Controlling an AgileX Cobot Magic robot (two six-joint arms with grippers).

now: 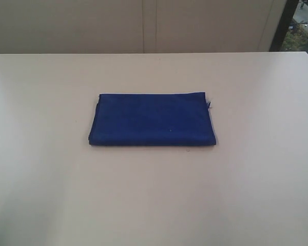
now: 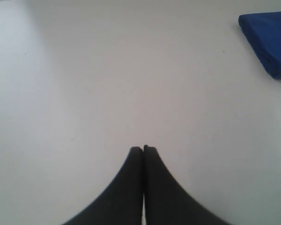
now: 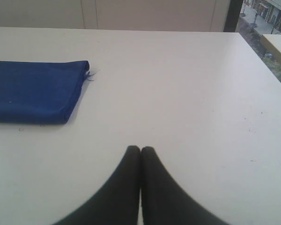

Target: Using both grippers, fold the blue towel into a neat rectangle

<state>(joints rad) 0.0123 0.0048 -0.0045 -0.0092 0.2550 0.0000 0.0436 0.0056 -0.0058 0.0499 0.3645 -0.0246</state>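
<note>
The blue towel (image 1: 152, 119) lies folded as a flat rectangle in the middle of the white table (image 1: 51, 179), with a small thread tag at its far right corner. Neither arm shows in the exterior view. In the left wrist view my left gripper (image 2: 143, 149) is shut, jaws pressed together over bare table, and the blue towel (image 2: 269, 41) sits well away from it. My right gripper (image 3: 141, 149) is also shut with nothing in it; the blue towel (image 3: 33, 96) lies apart from it, thread tag at the corner.
The table's far edge (image 1: 154, 53) meets a pale wall. A dark window frame (image 1: 283, 24) with an outdoor view stands at the back right, and the table's right edge (image 3: 264, 54) runs close to it.
</note>
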